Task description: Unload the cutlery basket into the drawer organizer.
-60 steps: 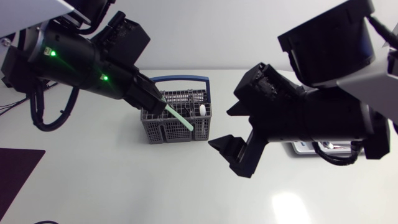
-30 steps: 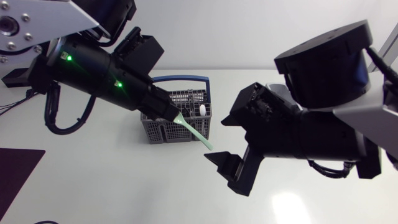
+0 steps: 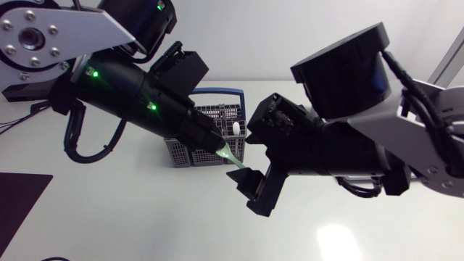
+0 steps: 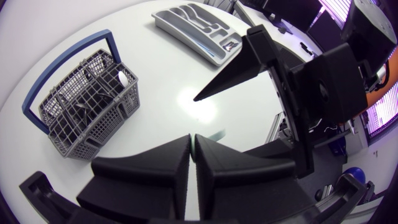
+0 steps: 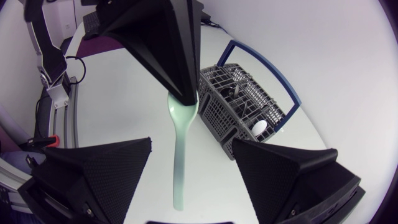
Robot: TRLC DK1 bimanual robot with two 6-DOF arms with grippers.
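left arm [image 3: 123, 90]: black cylindrical link, two green indicator lights [image 3: 93, 73]; silver-grey link [image 3: 54, 36] with screw heads behind; black cable loop [image 3: 72, 141] beneath. right arm [image 3: 362, 156]: black drum joint [image 3: 341, 69], silver-grey outer link [image 3: 428, 127], black cable [image 3: 406, 81]. jaws, both arms: matte black broad wedges, inner faces finely stippled.

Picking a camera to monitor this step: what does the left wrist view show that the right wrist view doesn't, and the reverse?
Only left wrist: the drawer organizer. Only right wrist: the pale green utensil at full length, hanging from the left gripper ahead of the open right gripper. Both: the cutlery basket and both grippers.
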